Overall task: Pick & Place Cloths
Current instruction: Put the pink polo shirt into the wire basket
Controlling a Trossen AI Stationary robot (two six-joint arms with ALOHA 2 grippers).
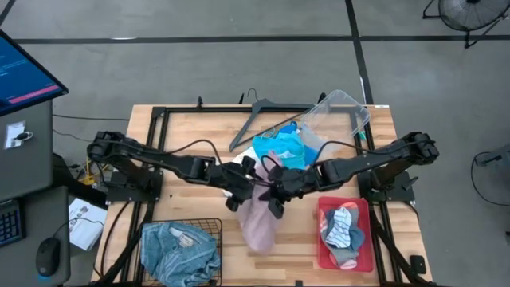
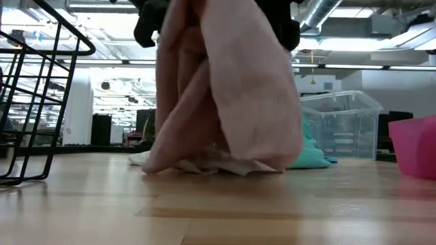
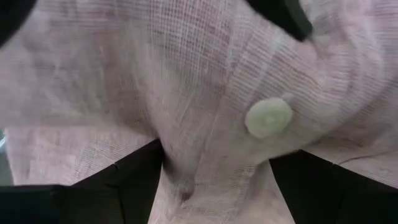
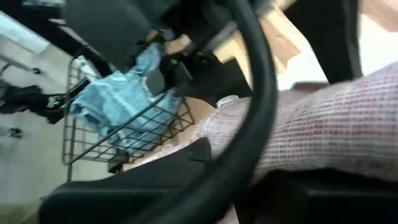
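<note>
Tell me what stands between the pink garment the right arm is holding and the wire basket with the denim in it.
Nothing visible does. The pink garment hangs from the right gripper at mid-table, its hem on the wood. The stretch of table toward the wire basket, where the denim lies, shows bare.

both arms reach inward and meet over mid-worktop. the left end effector (image 1: 239, 190) is part open at the pink cloth (image 1: 259, 223); the right end effector (image 1: 275, 194) grips it alongside.
</note>
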